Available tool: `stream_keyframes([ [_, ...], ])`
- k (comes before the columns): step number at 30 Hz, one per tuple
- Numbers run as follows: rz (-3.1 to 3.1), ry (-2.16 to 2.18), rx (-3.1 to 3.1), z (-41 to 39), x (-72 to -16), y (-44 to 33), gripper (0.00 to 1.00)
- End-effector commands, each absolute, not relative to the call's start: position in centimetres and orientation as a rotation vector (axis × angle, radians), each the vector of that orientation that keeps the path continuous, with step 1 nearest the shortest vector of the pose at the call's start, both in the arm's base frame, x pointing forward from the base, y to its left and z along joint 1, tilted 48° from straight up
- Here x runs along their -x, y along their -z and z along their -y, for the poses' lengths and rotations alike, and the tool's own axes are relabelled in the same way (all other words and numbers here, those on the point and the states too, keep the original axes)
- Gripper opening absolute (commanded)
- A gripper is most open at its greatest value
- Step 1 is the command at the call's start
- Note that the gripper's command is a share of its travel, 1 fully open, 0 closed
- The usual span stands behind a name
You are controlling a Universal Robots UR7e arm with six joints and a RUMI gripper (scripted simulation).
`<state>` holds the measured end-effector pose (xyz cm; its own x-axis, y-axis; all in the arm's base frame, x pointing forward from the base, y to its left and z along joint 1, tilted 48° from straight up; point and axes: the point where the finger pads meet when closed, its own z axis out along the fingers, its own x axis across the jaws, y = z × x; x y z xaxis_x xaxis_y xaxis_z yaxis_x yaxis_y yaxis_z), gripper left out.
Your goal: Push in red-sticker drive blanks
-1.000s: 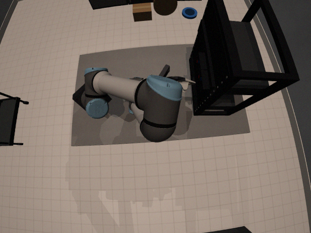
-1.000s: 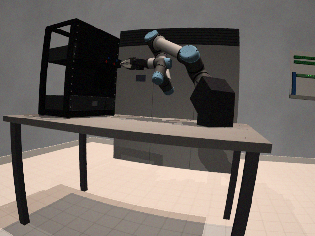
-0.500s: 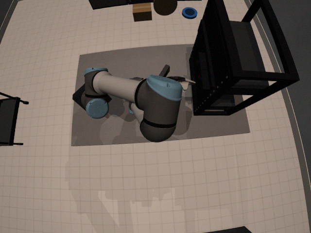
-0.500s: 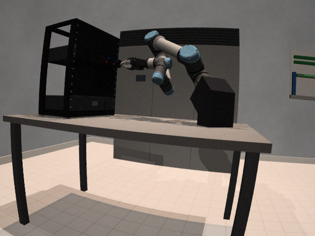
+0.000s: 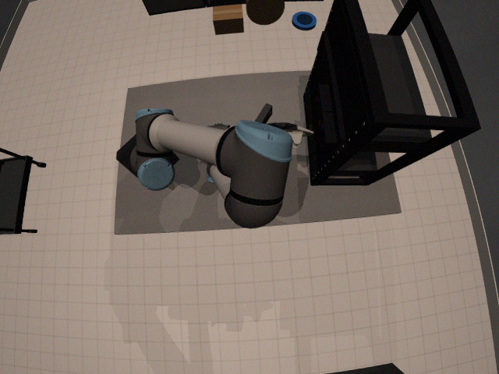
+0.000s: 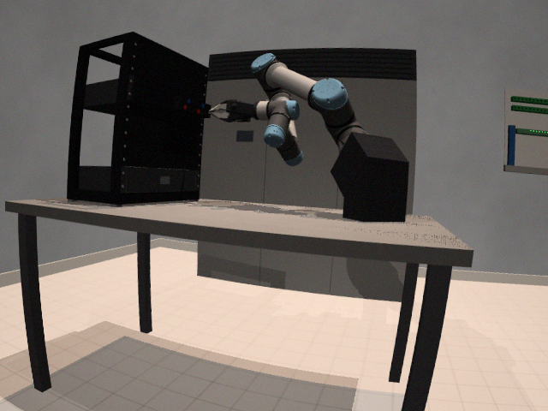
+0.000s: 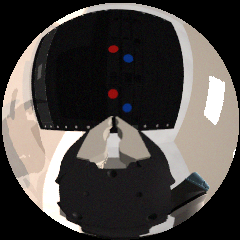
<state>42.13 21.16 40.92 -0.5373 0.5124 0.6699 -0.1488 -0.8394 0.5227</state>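
The black open-frame rack (image 5: pixel 463 121) (image 6: pixel 81 115) (image 7: pixel 60 75) stands on the table, its dark front panel facing the arm. In the wrist view the panel carries two red stickers, an upper red sticker (image 7: pixel 113 49) and a lower red sticker (image 7: pixel 113 93), each with a blue sticker beside it, an upper blue sticker (image 7: pixel 128 58) and a lower blue sticker (image 7: pixel 127 107). Red and blue dots also show in the exterior view on the rack front (image 6: pixel 198 111). My gripper (image 7: pixel 114 117) (image 6: pixel 211 108) (image 5: pixel 310 131) is shut with nothing in it. Its tip sits a short way in front of the panel, near the lower red sticker.
The arm's black base block (image 6: pixel 373 176) stands on the table's right part (image 6: pixel 265 229). On the floor behind lie a cardboard box (image 5: pixel 228 18), a dark round thing (image 5: pixel 264 9) and a blue ring (image 5: pixel 304 19). A black cart (image 5: pixel 14 193) stands at the left.
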Motion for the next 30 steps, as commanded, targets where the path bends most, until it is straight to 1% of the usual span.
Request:
stream_keyframes([
  [1,-0.579,-2.390,-1.233,-21.2,-42.1,-40.9,0.00],
  [17,-0.579,-2.390,-1.233,-23.0,-41.8,-39.0,0.00],
  [30,-0.579,-2.390,-1.233,-26.7,-41.2,-35.0,0.00],
])
